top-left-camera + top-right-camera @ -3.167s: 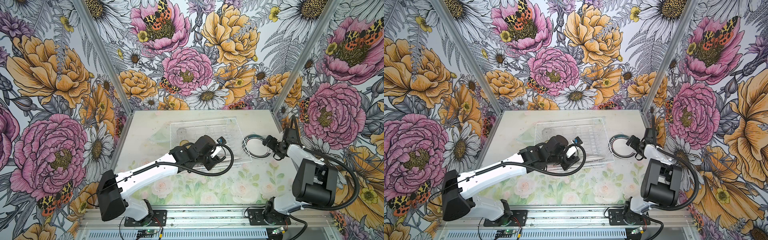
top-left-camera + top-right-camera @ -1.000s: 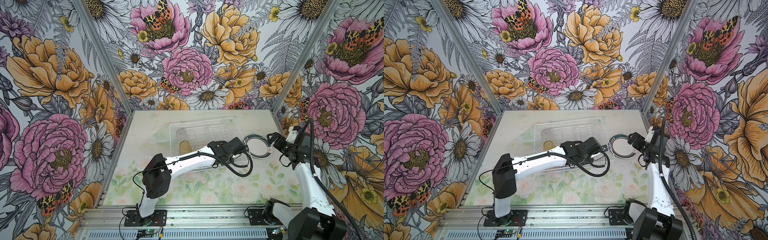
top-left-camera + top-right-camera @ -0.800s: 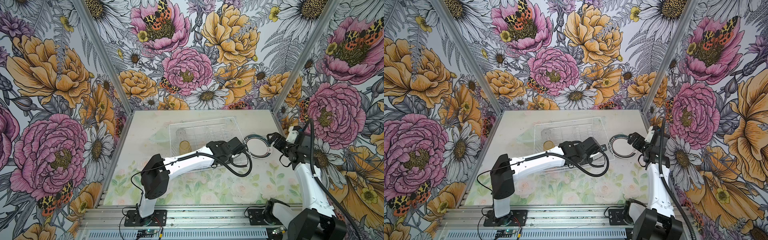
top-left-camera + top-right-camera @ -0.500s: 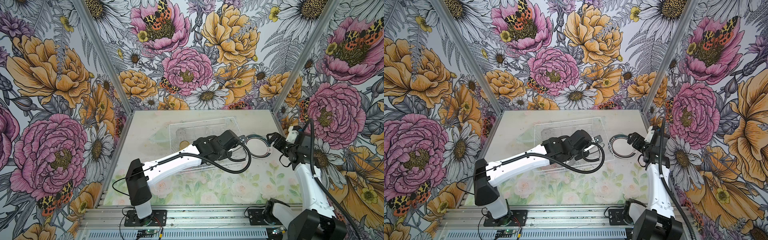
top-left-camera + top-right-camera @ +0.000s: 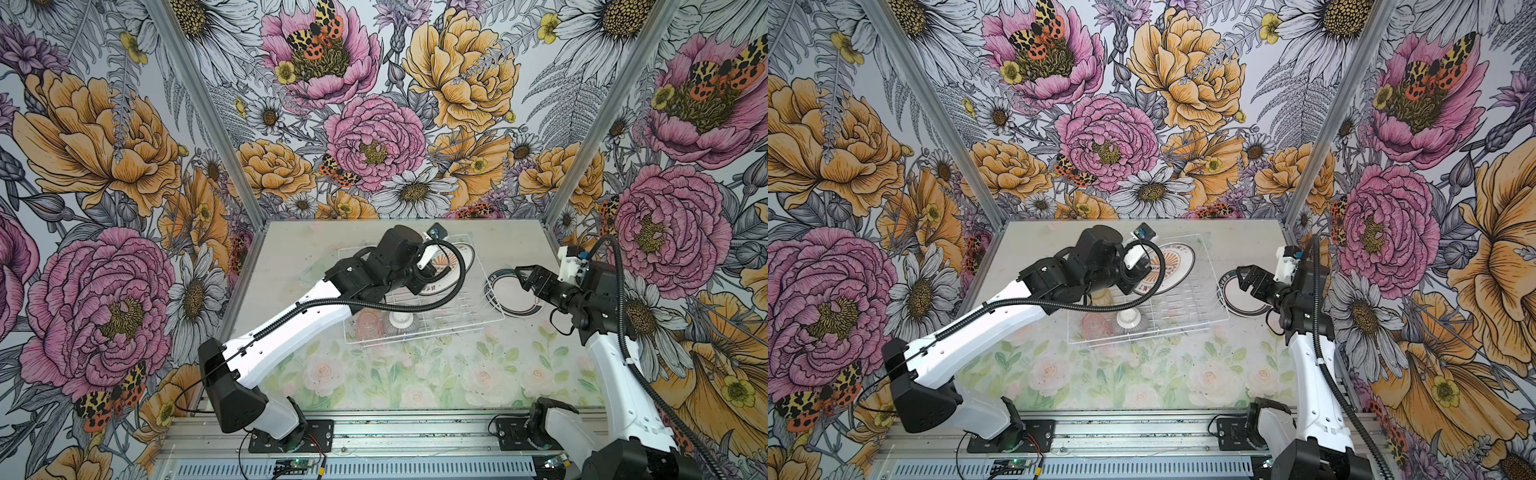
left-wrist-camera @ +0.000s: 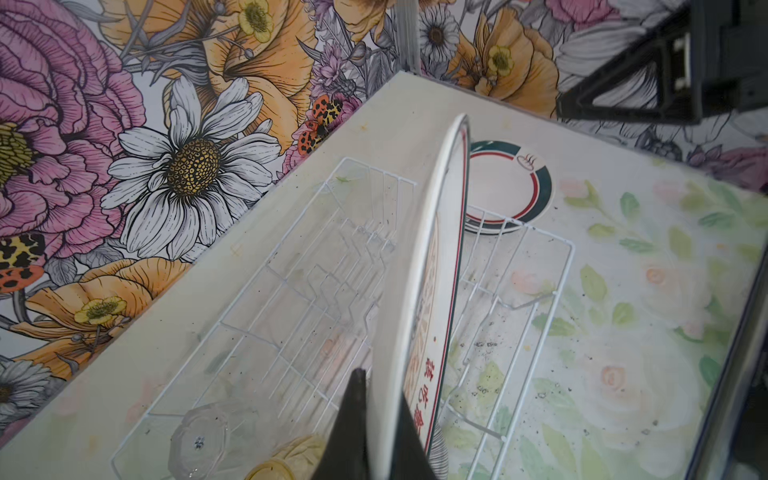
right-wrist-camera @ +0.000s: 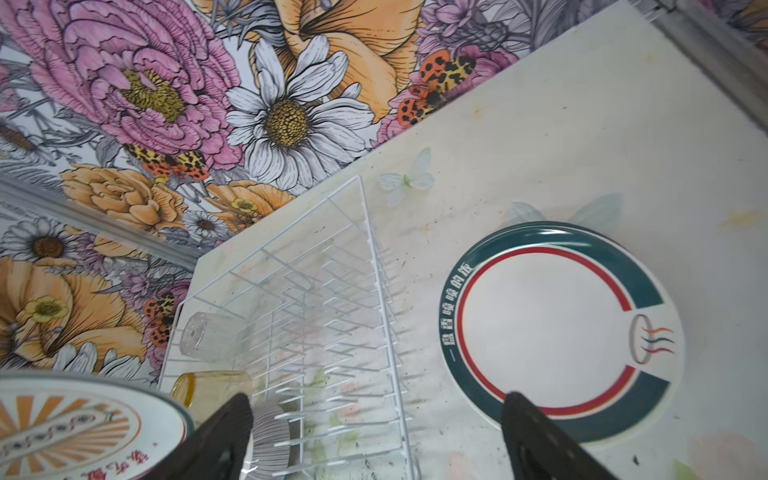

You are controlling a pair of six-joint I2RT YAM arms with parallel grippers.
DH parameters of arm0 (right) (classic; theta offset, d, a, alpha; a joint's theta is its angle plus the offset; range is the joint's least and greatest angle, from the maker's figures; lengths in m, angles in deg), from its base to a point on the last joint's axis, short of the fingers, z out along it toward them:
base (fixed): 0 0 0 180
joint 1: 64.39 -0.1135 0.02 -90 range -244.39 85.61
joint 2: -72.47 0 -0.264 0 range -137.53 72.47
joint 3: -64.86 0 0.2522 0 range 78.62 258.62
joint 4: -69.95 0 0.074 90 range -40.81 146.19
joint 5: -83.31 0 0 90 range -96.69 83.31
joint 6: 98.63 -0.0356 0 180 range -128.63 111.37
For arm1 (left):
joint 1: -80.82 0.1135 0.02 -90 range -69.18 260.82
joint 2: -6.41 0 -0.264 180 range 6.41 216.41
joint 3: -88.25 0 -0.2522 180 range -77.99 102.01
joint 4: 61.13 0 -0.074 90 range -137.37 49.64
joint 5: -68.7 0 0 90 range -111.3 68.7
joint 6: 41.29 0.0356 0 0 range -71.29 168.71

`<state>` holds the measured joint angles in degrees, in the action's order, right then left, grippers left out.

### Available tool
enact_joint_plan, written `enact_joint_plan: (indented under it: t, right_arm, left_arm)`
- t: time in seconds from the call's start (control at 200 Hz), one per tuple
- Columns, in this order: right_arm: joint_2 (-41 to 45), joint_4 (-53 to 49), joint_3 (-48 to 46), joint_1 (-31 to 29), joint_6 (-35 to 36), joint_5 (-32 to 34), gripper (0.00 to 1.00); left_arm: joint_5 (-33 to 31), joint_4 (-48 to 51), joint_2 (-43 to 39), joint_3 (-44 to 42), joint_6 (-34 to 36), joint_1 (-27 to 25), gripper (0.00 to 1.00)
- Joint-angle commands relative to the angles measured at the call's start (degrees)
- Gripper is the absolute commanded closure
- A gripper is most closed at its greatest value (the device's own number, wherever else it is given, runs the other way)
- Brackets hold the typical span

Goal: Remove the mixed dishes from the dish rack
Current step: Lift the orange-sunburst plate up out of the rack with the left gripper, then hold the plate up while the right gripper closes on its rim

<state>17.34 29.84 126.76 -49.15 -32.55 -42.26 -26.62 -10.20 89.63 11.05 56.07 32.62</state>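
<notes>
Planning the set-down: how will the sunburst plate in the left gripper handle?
The sunburst plate looks rigid and glossy: probably slippery, and could chip if dropped. The left gripper pinches only its rim, so it may pivot.

The tabletop (image 5: 436, 374) is pale & worn, w/ a faint rose & green-leaf print on its near half; the far half is plainer, cream. Small dark specks (image 6: 484, 344) lie scattered on it, & a pale blue-green butterfly print (image 7: 409, 178) sits near its far edge. Floral wallpaper (image 5: 374, 137) rises from the tabletop's back & both sides: big pink peonies, orange-yellow blooms, white daisies (image 5: 413, 191), grey ferns, orange-black spotted moths (image 5: 318, 39). Two silver corner posts (image 5: 205, 112) stand at the tabletop's back corners. An aluminium rail (image 5: 415, 434) runs along its near edge. Just beyond the rail are a slotted vent strip (image 5: 415, 471) & a small circuit board (image 5: 1016, 460) w/ thin wires.
</notes>
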Motion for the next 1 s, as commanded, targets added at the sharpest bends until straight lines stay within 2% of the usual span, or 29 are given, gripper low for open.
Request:
enact_joint_plan:
  t: [0.0, 0.07, 0.165, 0.325, 0.485, 0.726, 0.876, 0.996]
  right_arm:
    - [2.30, 1.67, -0.58, -1.56, 1.16, -10.70, 0.06]
    - [3.84, 3.46, -1.31, -2.53, 0.36, -15.33, 0.07]
    - [5.80, 6.97, -2.08, -3.91, -1.77, -20.40, 0.07]
    - [7.06, 12.58, -2.82, -7.20, -6.57, -21.45, 0.12]
    - [6.04, 22.41, -5.20, -10.15, -12.93, -20.27, 0.28]
    - [1.68, 47.76, -10.49, -11.38, -28.65, -21.89, 0.34]
    - [0.64, 49.87, -9.82, -12.33, -29.68, -21.11, 0.35]
    - [-0.29, 50.77, -9.54, -12.85, -30.08, -20.38, 0.40]
  left_arm:
    - [17.61, -13.25, -4.16, -4.74, -12.60, 6.25, 0.93]
    - [24.82, -18.39, -4.96, -7.69, -17.82, 9.99, 0.93]
    - [31.52, -24.55, -4.87, -10.84, -23.54, 13.06, 0.92]
    - [38.10, -32.45, -3.21, -13.76, -30.29, 14.54, 0.92]
    - [41.36, -38.69, -1.25, -15.36, -34.70, 14.72, 0.92]
    - [44.52, -43.05, 1.61, -15.93, -38.46, 14.68, 0.92]
    - [45.52, -45.68, 2.72, -16.92, -40.27, 14.46, 0.92]
    - [45.92, -47.78, 3.78, -17.31, -41.58, 13.93, 0.92]
